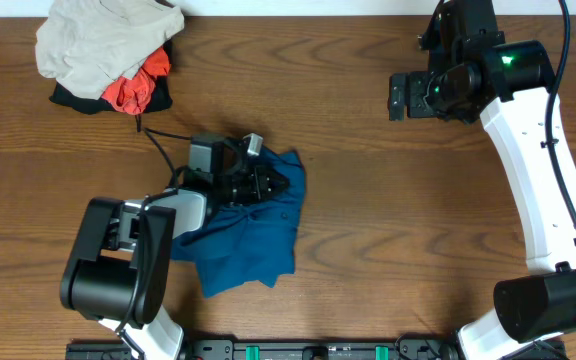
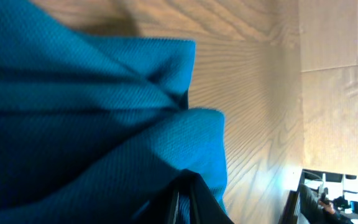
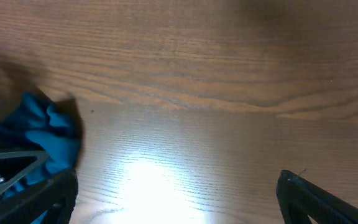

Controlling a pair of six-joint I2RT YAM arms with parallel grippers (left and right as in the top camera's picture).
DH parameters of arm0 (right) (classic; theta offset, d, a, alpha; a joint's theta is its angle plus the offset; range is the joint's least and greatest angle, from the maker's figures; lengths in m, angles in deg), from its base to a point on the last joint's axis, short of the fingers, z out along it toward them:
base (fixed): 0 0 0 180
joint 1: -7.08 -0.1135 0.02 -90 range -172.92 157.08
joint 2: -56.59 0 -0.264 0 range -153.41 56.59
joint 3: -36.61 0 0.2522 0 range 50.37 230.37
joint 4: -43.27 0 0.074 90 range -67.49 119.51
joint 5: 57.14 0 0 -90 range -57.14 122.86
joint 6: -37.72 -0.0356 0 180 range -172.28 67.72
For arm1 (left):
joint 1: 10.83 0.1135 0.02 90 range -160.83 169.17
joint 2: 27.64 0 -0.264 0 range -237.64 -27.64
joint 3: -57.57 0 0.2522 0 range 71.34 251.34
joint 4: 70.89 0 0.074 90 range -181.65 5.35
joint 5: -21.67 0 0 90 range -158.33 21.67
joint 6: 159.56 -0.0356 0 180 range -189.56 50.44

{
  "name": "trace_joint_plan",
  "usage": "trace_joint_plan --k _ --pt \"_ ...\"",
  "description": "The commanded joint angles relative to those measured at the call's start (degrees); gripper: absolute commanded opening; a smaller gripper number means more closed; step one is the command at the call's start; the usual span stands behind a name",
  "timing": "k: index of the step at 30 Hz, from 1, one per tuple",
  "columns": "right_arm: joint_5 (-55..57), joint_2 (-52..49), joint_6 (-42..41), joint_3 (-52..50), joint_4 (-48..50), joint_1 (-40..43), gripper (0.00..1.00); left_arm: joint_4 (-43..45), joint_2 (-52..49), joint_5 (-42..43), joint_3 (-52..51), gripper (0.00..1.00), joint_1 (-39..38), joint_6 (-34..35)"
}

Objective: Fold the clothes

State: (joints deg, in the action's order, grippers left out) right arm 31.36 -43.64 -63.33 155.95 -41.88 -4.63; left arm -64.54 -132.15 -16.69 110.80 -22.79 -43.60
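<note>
The clothes are one teal-blue shirt (image 1: 253, 235), lying crumpled on the wooden table just left of centre. My left gripper (image 1: 271, 184) is low over its upper edge. In the left wrist view the cloth (image 2: 73, 124) fills most of the frame, and the left gripper (image 2: 183, 200) is shut with a thin fold of the shirt pinched between its dark fingers. My right gripper (image 1: 398, 97) hovers at the back right, well away from the shirt. In the right wrist view it (image 3: 176, 199) stands wide open over bare wood, and the shirt (image 3: 42, 127) shows at the far left.
A pile of other garments, pale beige (image 1: 103, 40) over orange-red (image 1: 133, 90) and black, lies at the back left corner. A dark cable (image 1: 163, 140) runs from the left arm towards that pile. Both arm bases stand along the front edge.
</note>
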Motion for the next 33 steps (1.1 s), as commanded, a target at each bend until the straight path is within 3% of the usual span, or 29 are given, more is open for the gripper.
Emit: trace_joint_plan --k 1,6,8,13,18,24,27,29,33 --pt "0.6 -0.1 0.8 0.0 -0.3 0.0 0.99 1.6 -1.4 -3.4 0.1 0.09 -2.1 4.4" --pt "0.6 -0.1 0.8 0.0 -0.7 0.0 0.99 4.9 -2.4 -11.6 0.1 0.10 -4.5 9.6" --pt "0.6 -0.1 0.8 0.0 -0.7 0.0 0.99 7.8 -2.8 -14.8 0.2 0.15 -5.6 12.0" --pt "0.6 -0.1 0.8 0.0 -0.9 0.0 0.99 14.4 -3.0 -16.6 1.0 0.17 -8.7 14.9" --pt "0.6 -0.1 0.8 0.0 -1.2 0.0 0.99 14.9 -3.0 -15.2 5.1 0.17 -11.4 15.1" --pt "0.6 -0.1 0.9 0.0 -1.9 0.0 0.99 14.7 -0.3 -3.5 8.3 0.17 -10.9 14.9" --pt "0.6 -0.1 0.9 0.0 -1.8 0.0 0.99 9.2 3.8 0.4 8.2 0.14 -9.7 14.8" --pt "0.6 -0.1 1.1 0.0 -1.8 0.0 0.99 1.7 7.7 0.4 8.2 0.08 -8.5 13.9" --pt "0.8 -0.1 2.0 0.0 -1.7 0.0 0.99 -18.4 17.3 -4.5 8.2 0.07 -4.9 7.4"
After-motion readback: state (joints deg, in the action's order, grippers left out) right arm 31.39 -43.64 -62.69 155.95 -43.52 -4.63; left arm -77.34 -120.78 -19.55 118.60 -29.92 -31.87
